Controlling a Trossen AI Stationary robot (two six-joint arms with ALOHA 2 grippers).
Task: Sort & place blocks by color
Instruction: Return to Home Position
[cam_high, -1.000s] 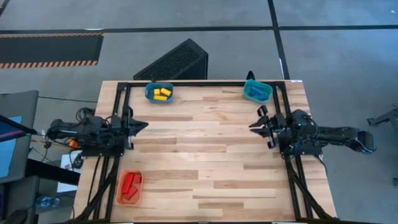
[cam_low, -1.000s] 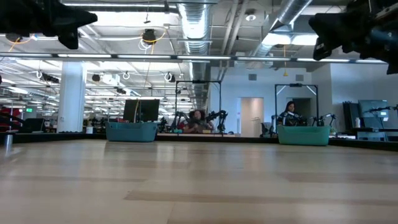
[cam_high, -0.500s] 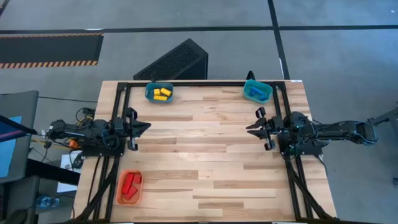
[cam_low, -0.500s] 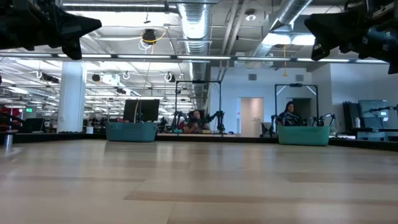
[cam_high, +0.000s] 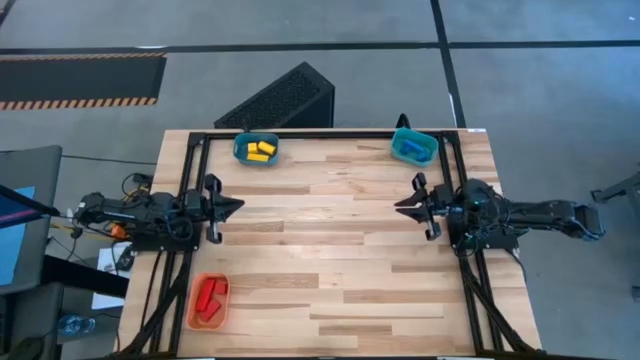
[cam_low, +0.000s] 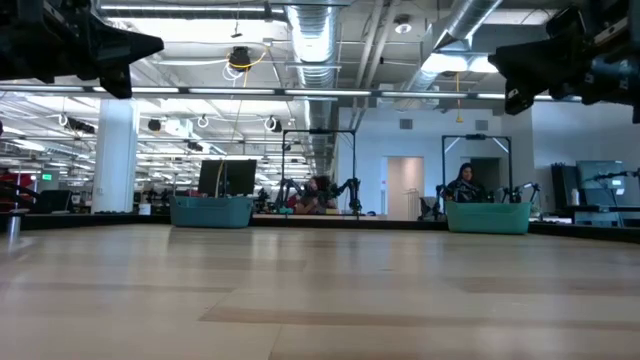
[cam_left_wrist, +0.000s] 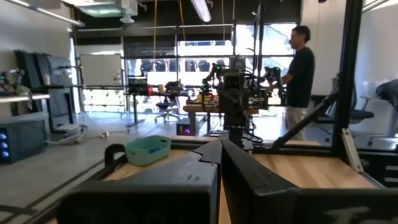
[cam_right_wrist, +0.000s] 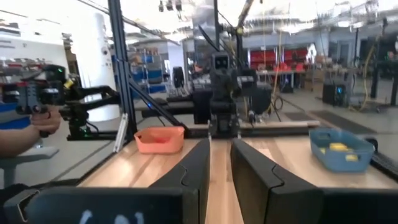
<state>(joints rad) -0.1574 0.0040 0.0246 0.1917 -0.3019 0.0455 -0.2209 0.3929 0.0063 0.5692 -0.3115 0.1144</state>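
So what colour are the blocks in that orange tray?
Those blocks are red, clearest in the high view.

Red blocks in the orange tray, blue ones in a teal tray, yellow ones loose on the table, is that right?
Not quite: the high view shows the yellow blocks inside the other teal tray, not loose on the table. Red blocks and blue blocks sit as you said.
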